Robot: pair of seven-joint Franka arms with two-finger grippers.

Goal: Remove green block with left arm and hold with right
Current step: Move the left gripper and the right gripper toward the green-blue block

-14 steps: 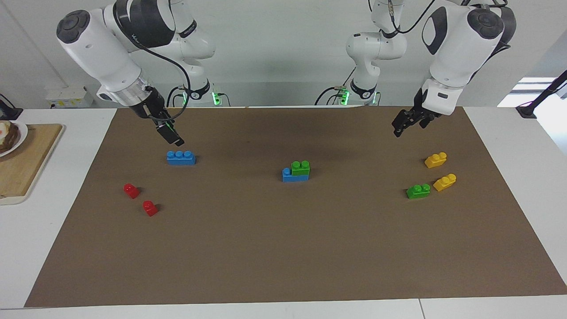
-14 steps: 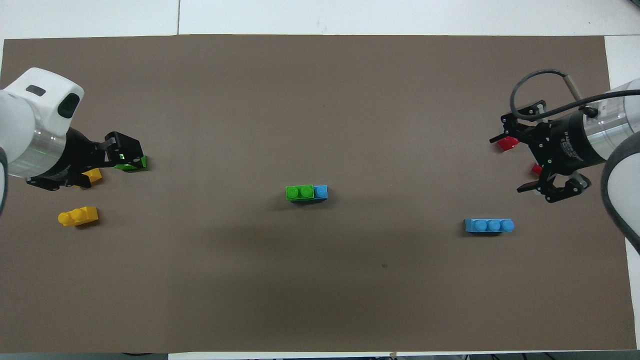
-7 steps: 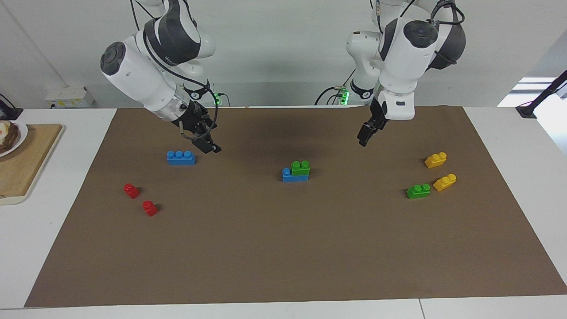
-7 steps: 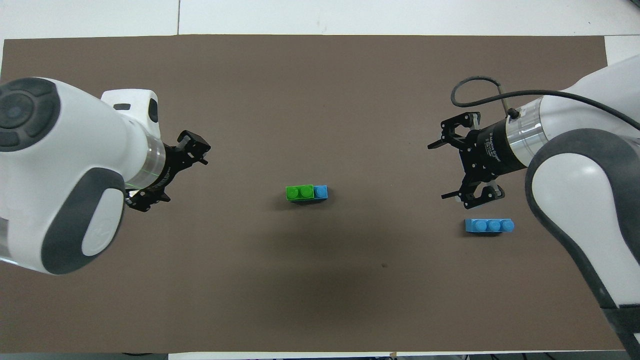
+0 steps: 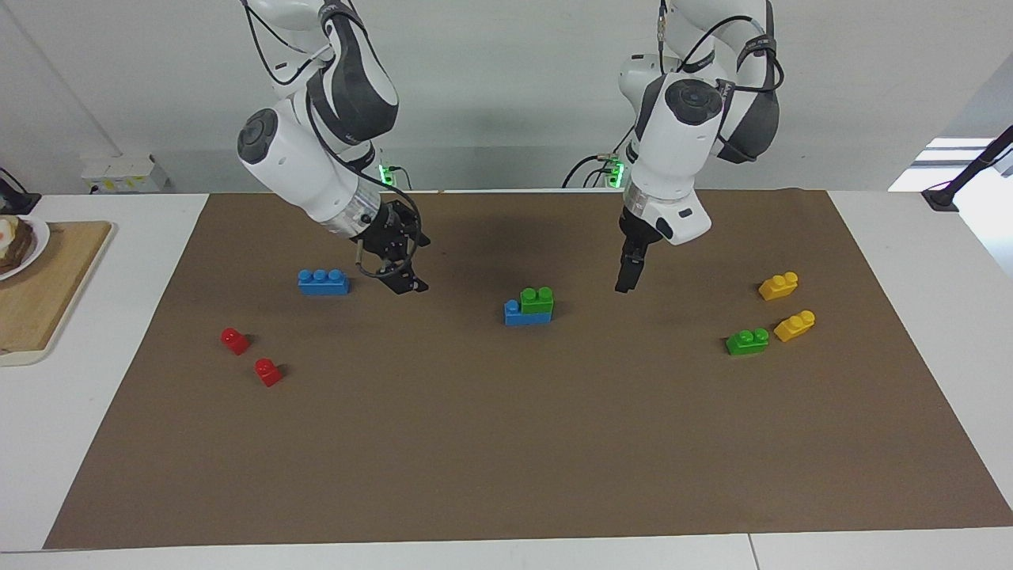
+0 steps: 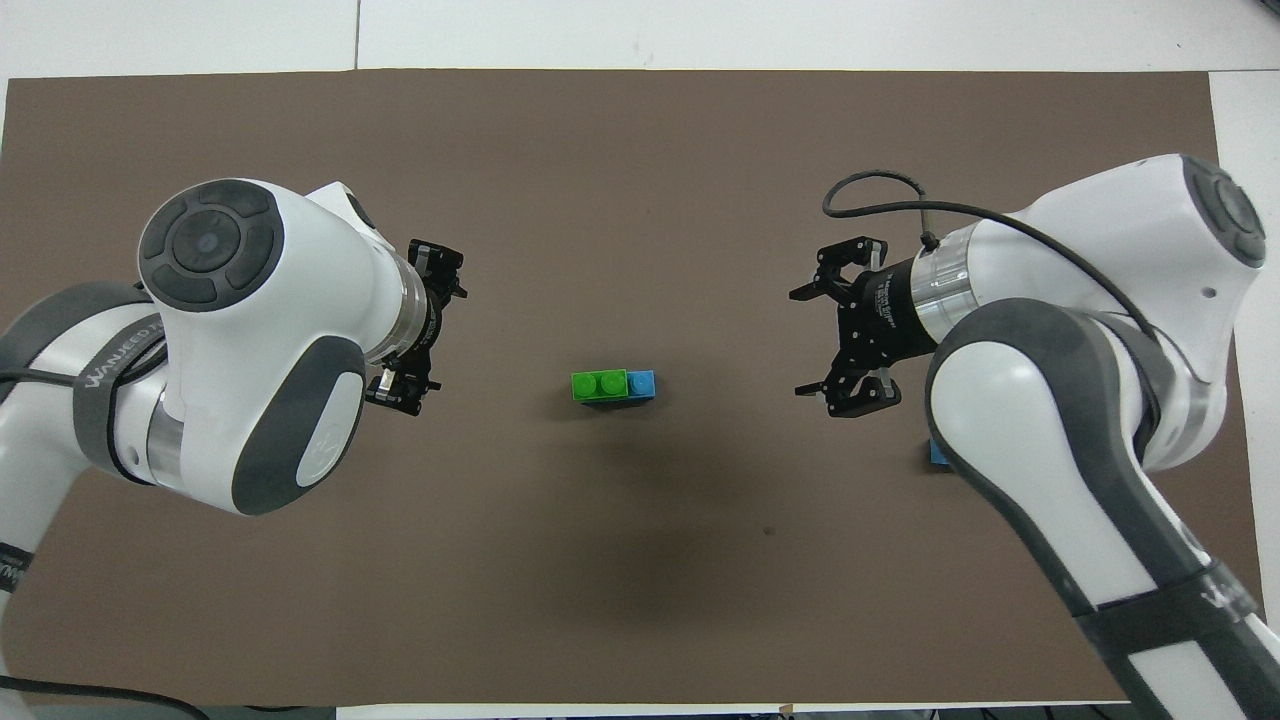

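A green block (image 5: pixel 536 299) with two studs sits on one end of a blue brick (image 5: pixel 522 317) in the middle of the brown mat; both also show in the overhead view, the green block (image 6: pixel 599 385) and the blue brick (image 6: pixel 642 383). My left gripper (image 5: pixel 624 283) hangs open over the mat beside the stack, toward the left arm's end, and also shows from overhead (image 6: pixel 428 332). My right gripper (image 5: pixel 408 285) hangs open over the mat toward the right arm's end, between the stack and a loose blue brick, and also shows from overhead (image 6: pixel 812 340). Neither gripper touches the stack.
A second green block (image 5: pixel 747 341) and two yellow bricks (image 5: pixel 778 285) (image 5: pixel 794 325) lie toward the left arm's end. A loose blue brick (image 5: pixel 323 282) and two red bricks (image 5: pixel 235 340) (image 5: pixel 268 371) lie toward the right arm's end. A wooden board (image 5: pixel 39 293) lies off the mat.
Both arms have swung in from the table's ends toward the stack in the middle, and both grippers have come lower. The bricks have not moved.
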